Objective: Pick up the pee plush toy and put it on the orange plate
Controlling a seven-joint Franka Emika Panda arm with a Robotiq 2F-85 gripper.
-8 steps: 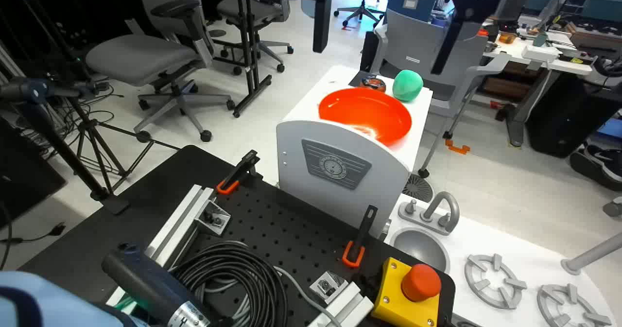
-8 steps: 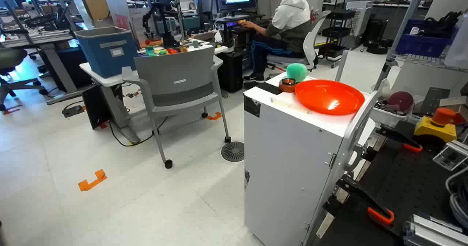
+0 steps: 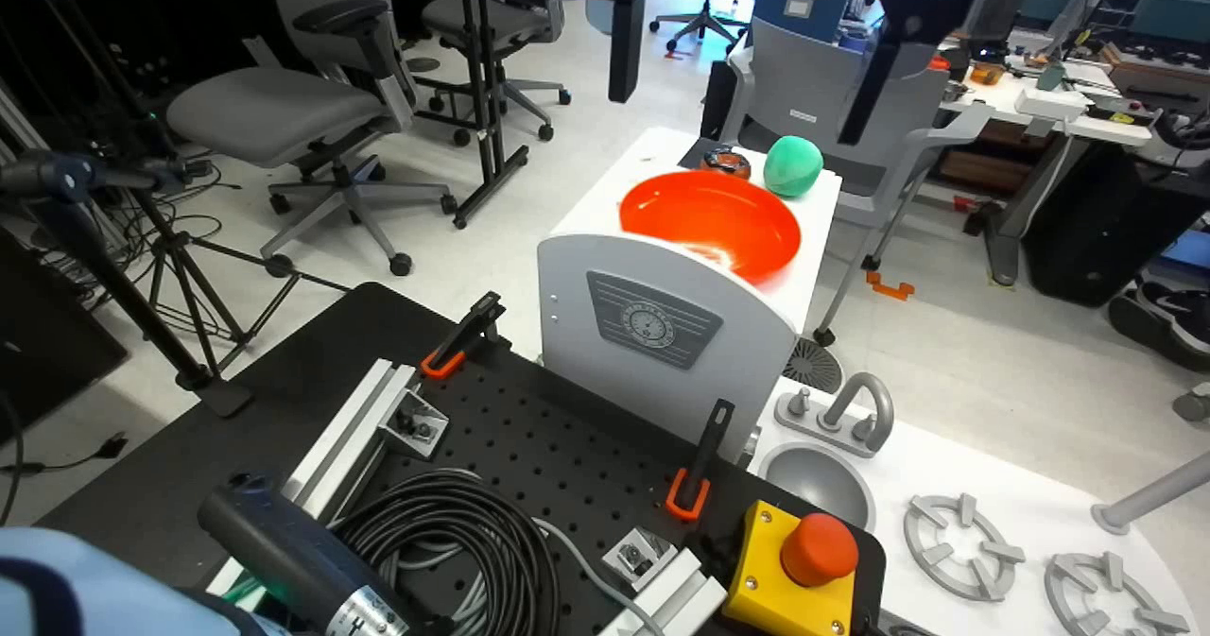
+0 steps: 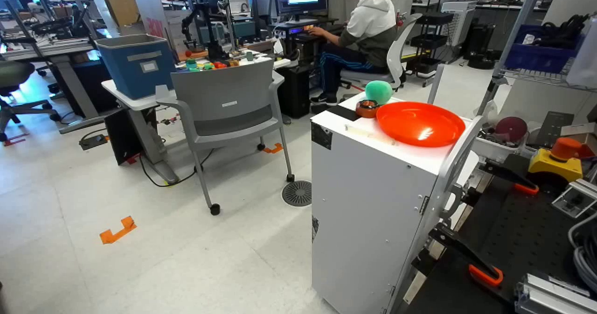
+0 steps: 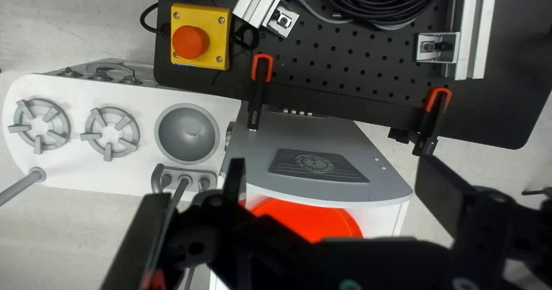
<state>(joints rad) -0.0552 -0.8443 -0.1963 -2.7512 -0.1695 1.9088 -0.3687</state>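
Observation:
The pee plush toy, a small green ball, sits on the white cabinet top beside the orange plate, in both exterior views (image 3: 793,165) (image 4: 378,92). In the wrist view it is hidden. The orange plate is a shallow dish on the same top, in both exterior views (image 3: 709,220) (image 4: 419,123); in the wrist view (image 5: 308,219) the gripper hides part of it. My gripper (image 3: 735,118) is open and empty, its fingers wide apart, raised above and apart from the toy and plate. Its fingers also show in the wrist view (image 5: 331,163).
A small brown ring-like object (image 4: 367,108) stands by the toy and plate. The cabinet's curved grey panel (image 3: 652,324) rises in front of the plate. A toy sink and stove counter (image 5: 129,152) adjoins it. The black perforated table (image 3: 567,447) bears clamps, cable and a yellow button box (image 3: 789,570).

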